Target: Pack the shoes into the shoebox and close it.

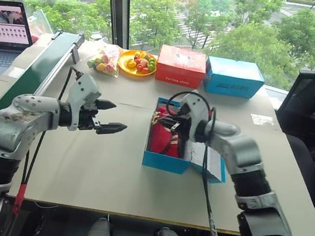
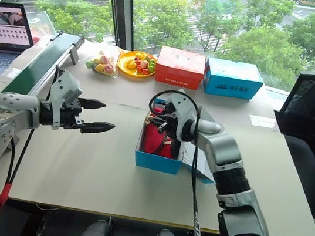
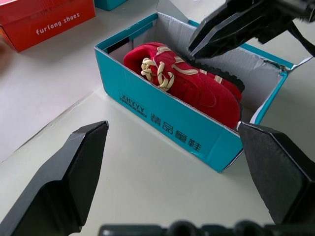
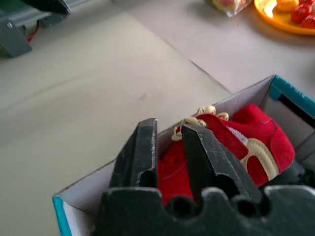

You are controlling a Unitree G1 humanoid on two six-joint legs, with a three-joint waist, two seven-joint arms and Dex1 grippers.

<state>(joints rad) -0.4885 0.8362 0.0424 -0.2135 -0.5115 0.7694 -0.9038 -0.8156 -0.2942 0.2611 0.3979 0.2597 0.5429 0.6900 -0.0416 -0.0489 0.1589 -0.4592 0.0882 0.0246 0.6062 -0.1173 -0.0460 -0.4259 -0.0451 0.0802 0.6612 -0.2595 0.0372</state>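
Red shoes (image 3: pixel 192 83) lying inside open blue shoebox (image 1: pixel 166 162) at worktop (image 1: pixel 108 170) centre. My right gripper (image 4: pixel 167 147) over box, jaws nearly shut, no grip evident. My left gripper (image 1: pixel 107 116) beside box, jaws wide, empty. I'd press shoes flat below rim, withdraw, then swing lid over.

you've got shoes (image 3: pixel 197 83) red, cream laces and stripes, black sole | shoebox (image 3: pixel 172 125) bright blue outside, white inside, dark lettering on side | red box (image 1: pixel 181 66) with white text | second blue box (image 1: pixel 233 77) dark side text | plate (image 1: pixel 137 63) yellow | gripper fingers (image 3: pixel 69 177) black | surface (image 1: pixel 91 167) beige
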